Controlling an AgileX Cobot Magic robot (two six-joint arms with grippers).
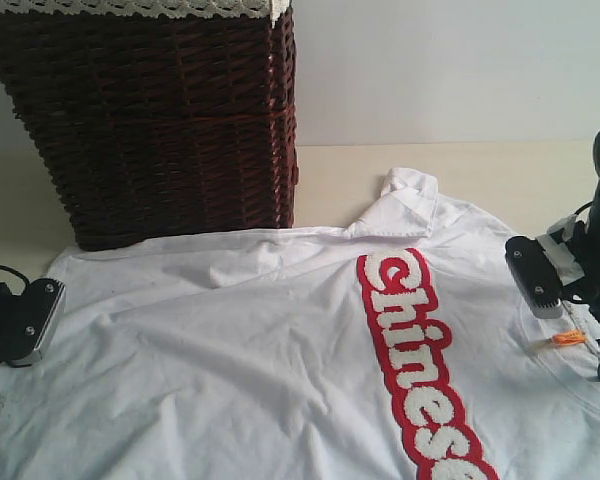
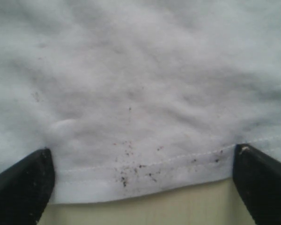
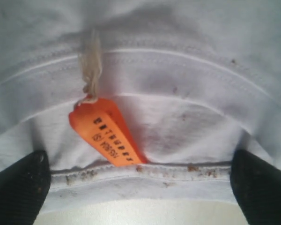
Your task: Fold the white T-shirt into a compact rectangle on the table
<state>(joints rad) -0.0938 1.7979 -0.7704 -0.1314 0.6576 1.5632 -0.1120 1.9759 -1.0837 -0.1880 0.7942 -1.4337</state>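
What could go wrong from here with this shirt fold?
1. The right jaws stand open at the collar, right by the orange tag; closing could pinch the tag or only one layer.
2. The left jaws straddle just the hem; a shallow bite may slip.
3. The basket stands close behind the shirt; lifted cloth might catch it.
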